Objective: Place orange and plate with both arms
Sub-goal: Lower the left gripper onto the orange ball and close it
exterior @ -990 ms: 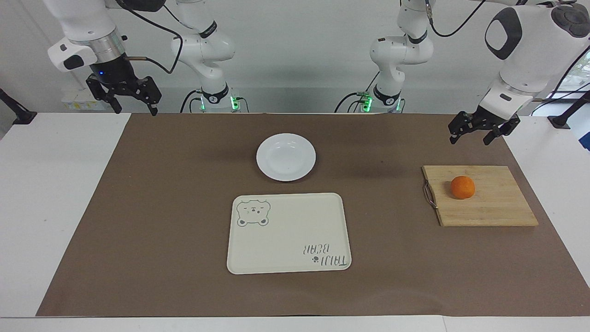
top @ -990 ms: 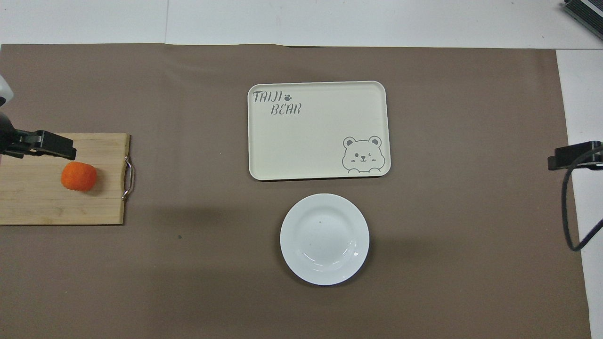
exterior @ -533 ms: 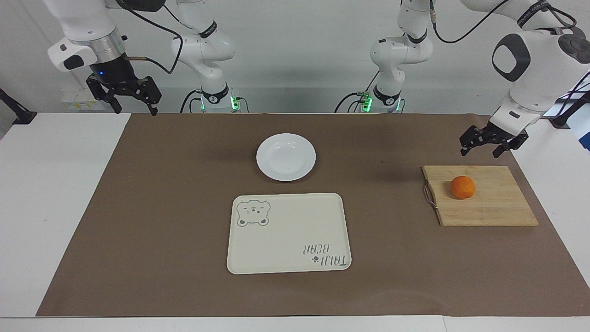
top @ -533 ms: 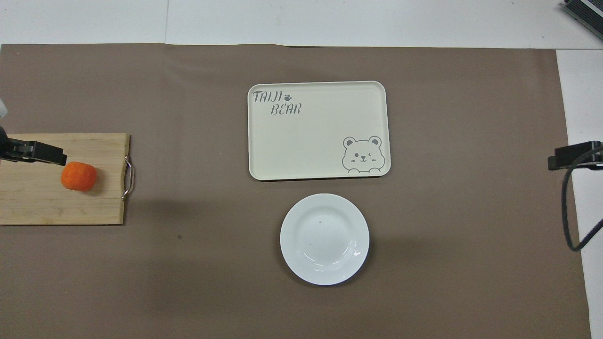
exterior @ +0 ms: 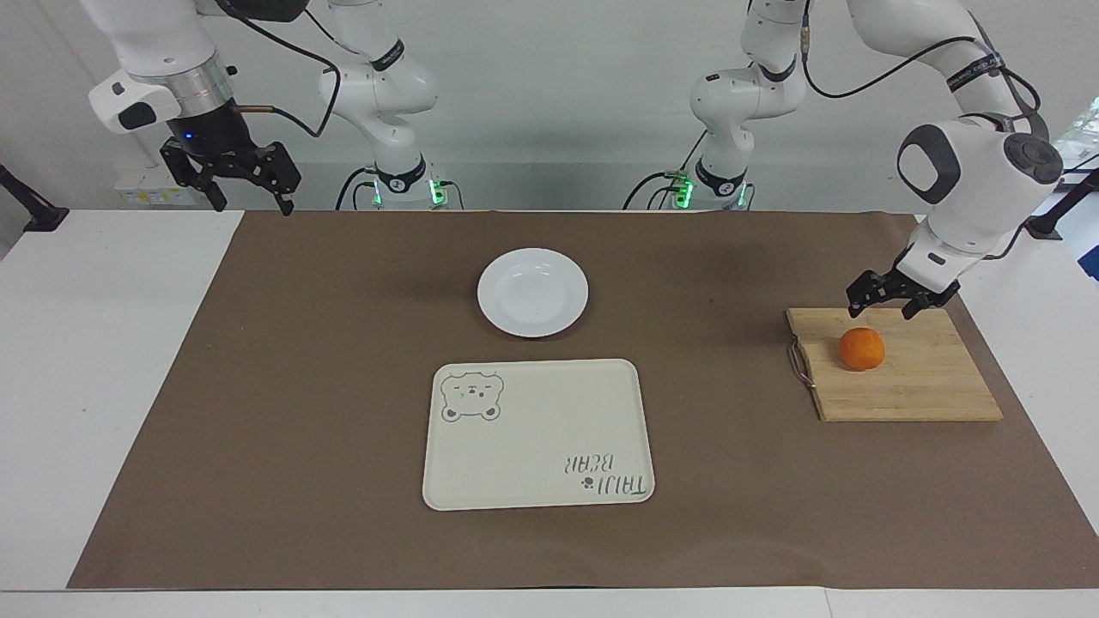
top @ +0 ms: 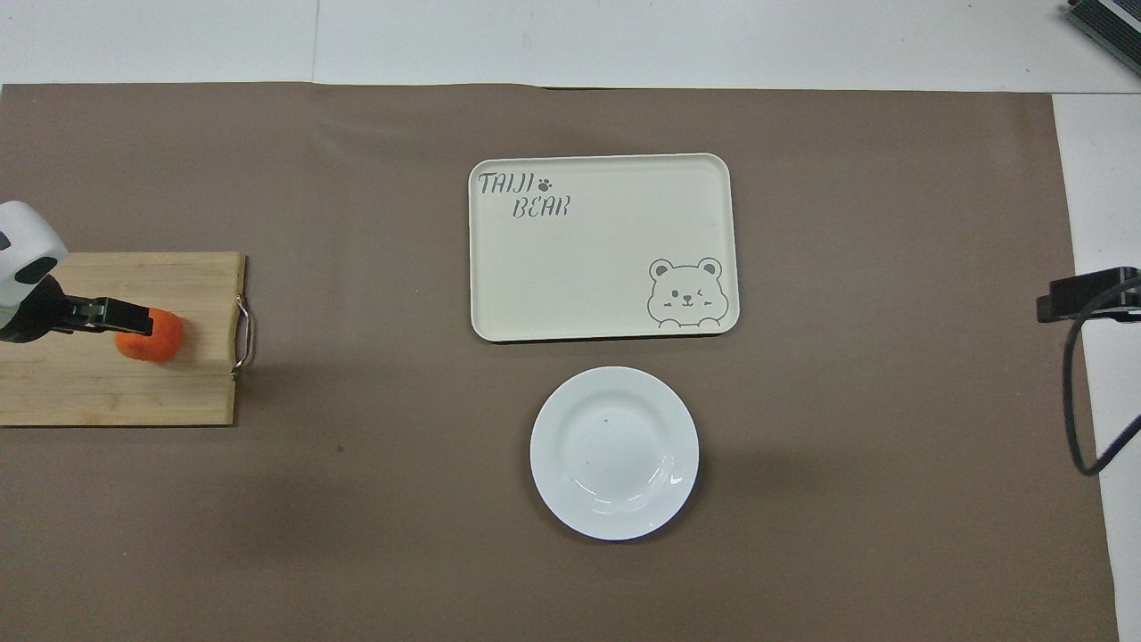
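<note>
The orange (exterior: pixel 861 349) lies on a wooden cutting board (exterior: pixel 932 390) toward the left arm's end of the table. My left gripper (exterior: pixel 880 307) is open and hangs a little above the orange without touching it. In the overhead view its dark finger (top: pixel 111 313) covers the edge of the orange (top: pixel 160 339). The white plate (exterior: pixel 532 292) sits empty at the middle of the brown mat, nearer to the robots than the cream bear tray (exterior: pixel 537 433). My right gripper (exterior: pixel 253 204) is open and empty, waiting high over the middle of the mat's side edge at the right arm's end.
The board (top: pixel 89 392) has a metal handle (top: pixel 242 337) on the side toward the tray (top: pixel 603 247). The plate (top: pixel 614 453) and tray lie close together. Two smaller white arms with green-lit bases (exterior: pixel 403 184) stand at the robots' edge of the table.
My left gripper has come down and moved in over the board until it hangs just above the orange. The right arm, plate, tray and orange have not moved.
</note>
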Controlling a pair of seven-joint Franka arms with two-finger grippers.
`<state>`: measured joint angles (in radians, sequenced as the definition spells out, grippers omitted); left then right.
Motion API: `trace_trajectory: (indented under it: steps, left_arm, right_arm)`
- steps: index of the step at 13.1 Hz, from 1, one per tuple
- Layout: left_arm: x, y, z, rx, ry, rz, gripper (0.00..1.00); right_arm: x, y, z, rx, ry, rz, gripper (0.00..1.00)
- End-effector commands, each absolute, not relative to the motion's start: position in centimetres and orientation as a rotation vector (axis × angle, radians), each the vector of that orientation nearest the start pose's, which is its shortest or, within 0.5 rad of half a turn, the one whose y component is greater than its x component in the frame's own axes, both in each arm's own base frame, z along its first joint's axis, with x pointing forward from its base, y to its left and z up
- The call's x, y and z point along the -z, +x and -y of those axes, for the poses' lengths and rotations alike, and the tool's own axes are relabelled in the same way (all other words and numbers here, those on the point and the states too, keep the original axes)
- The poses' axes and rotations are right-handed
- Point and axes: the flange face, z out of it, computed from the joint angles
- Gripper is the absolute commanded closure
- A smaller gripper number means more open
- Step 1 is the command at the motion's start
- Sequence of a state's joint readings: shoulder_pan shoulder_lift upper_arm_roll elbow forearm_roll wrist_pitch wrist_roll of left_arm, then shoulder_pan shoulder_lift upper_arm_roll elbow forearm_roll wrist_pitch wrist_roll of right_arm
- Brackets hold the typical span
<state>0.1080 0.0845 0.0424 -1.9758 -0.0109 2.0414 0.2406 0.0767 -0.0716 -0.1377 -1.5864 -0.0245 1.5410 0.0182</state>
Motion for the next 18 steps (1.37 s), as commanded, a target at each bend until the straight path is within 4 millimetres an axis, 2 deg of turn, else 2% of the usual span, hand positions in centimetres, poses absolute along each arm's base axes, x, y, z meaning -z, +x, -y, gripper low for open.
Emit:
trace_trajectory:
  steps: [1,3,6,10,11,12,13,16,18]
  left_arm:
    - [-39.5,57.1,-9.6,-0.003,-3.142,-0.161,0.00]
    - [-37.4,57.3,-10.2,0.003,-3.146,-0.150,0.00]
    - [-34.5,57.5,-10.3,-0.007,-3.154,-0.140,0.00]
    - [-33.4,56.7,-9.9,-0.011,-3.154,-0.146,0.00]
    - [-33.3,56.7,-9.8,-0.011,-3.154,-0.158,0.15]
    - [-33.3,56.7,-9.9,-0.012,-3.158,-0.154,0.72]
    - [-33.4,56.6,-9.8,-0.014,-3.181,-0.127,1.00]
    - [-34.0,57.3,-9.4,0.000,-3.205,-0.111,1.00]
    - [-35.8,58.1,-8.9,0.007,-3.206,-0.119,1.00]
  right_arm:
    - [-65.6,52.5,3.7,0.054,-3.141,-0.138,0.00]
    - [-65.6,52.5,4.2,0.054,-3.141,-0.147,0.00]
    - [-65.6,52.4,3.7,0.052,-3.141,-0.133,0.00]
    - [-65.6,52.5,3.6,0.052,-3.141,-0.128,0.00]
    - [-65.6,52.5,3.6,0.054,-3.141,-0.128,0.00]
    - [-65.6,52.5,3.6,0.054,-3.141,-0.128,0.00]
    - [-65.6,52.4,3.7,0.052,-3.139,-0.133,0.00]
    - [-65.6,52.5,3.6,0.054,-3.141,-0.131,0.00]
    - [-65.7,52.5,3.6,0.057,-3.141,-0.128,0.00]
